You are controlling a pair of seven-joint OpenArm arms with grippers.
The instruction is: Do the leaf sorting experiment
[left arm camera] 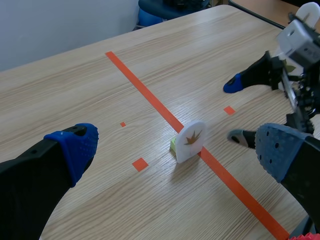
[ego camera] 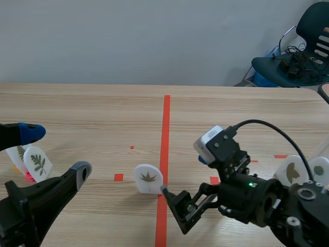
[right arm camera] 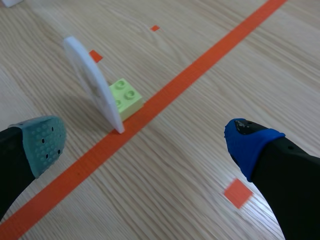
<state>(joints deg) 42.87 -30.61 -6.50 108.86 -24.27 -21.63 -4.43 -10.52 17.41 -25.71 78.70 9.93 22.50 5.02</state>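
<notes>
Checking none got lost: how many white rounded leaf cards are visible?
5 white leaf cards: two far left, one at the centre tape, two far right; more may be hidden.

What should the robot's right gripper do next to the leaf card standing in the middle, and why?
Probably ease the right gripper forward until the white leaf card sits between its fingers. The gripper is open and holds nothing, and the card stands upright against its light green brick, just ahead, nearer the grey-green pad, ungrasped.

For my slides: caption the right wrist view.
White leaf card on its green brick, edge-on at the orange tape line, ahead of the open right gripper.
</notes>
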